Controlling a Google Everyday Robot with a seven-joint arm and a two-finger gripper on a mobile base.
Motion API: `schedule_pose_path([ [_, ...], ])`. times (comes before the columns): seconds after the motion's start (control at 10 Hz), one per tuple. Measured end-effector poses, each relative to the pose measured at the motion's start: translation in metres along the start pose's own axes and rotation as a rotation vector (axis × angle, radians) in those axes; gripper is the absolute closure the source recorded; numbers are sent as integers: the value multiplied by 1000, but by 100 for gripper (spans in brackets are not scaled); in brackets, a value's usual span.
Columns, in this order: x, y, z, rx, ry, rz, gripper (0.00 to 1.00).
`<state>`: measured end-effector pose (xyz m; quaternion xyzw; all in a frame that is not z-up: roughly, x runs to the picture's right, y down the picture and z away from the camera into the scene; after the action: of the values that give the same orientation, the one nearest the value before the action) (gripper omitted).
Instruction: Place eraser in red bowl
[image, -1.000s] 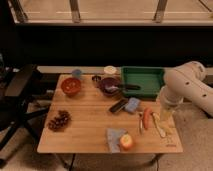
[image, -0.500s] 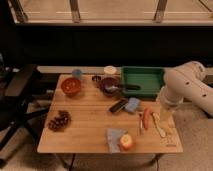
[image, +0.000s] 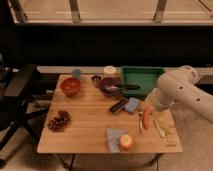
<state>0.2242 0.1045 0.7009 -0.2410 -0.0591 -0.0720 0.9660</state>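
The eraser (image: 118, 106) is a small black bar lying flat near the middle of the wooden table (image: 85, 135). The red bowl (image: 70, 86) stands at the table's back left, well apart from the eraser, and looks empty. My white arm reaches in from the right. My gripper (image: 149, 108) hangs well above the table's right side, to the right of the eraser and just past a light-blue pad (image: 132, 104). It holds nothing that I can see.
A maroon bowl with a utensil (image: 109, 86) and a green tray (image: 137, 80) stand at the back. Small cups (image: 76, 73) stand behind the bowls. A carrot (image: 146, 118), an apple on a blue cloth (image: 125, 142) and a pine cone (image: 59, 120) lie nearer. A black chair (image: 15, 95) stands left.
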Motion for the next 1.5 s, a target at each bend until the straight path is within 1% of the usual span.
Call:
schedule_pose_path([
  [0.1, -28, -8, 6, 21, -31, -97, 35],
  [0.3, -67, -16, 9, 41, -62, -253, 35],
  [0.4, -77, -17, 10, 46, -68, -298, 35],
  [0.7, -77, -17, 10, 45, -68, -301, 35],
  [0.8, -77, -17, 12, 53, -54, -307, 35],
  [1.0, -89, -31, 18, 93, -2, -331, 35],
  [1.1, -102, -46, 27, 117, 16, -357, 35],
  [1.2, -109, -57, 35, 127, 15, -372, 35],
  [1.3, -112, -72, 45, 141, 14, -378, 35],
  [1.4, -114, -85, 58, 148, 11, -387, 35],
  [1.5, -118, -94, 71, 149, 0, -393, 35],
])
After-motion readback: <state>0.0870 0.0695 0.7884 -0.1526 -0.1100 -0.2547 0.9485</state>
